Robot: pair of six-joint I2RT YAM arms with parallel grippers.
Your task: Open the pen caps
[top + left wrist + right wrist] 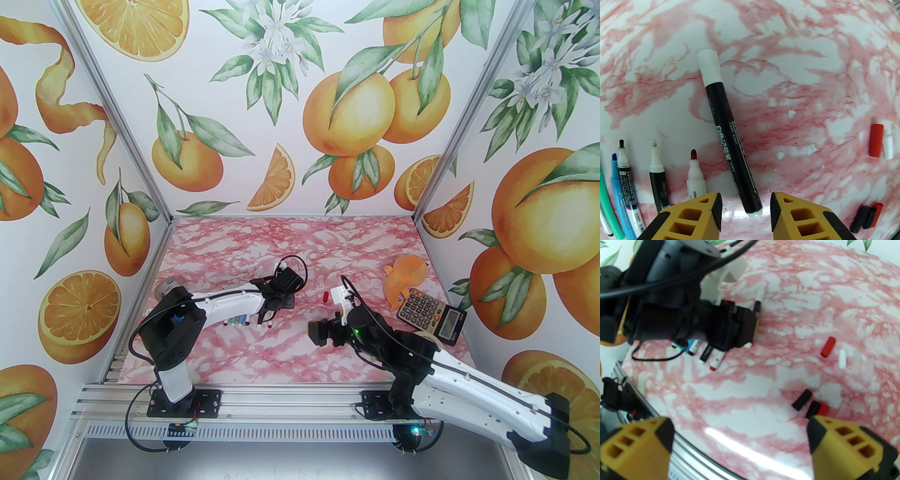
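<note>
Mostly done: uncapped pens (656, 168) lie in a row at left, loose caps (876, 140) to the right. One black pen (731, 138) w/ white cap (709, 66) on, just right of the row, remains to do. L gripper (746, 211) is part-open astride its tail end, not gripping. R gripper (740, 441) is wide, empty.

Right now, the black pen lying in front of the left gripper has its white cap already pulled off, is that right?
No. The black pen lying in front of the left gripper has its white cap on, seated on the far end, as the left wrist view shows.
</note>
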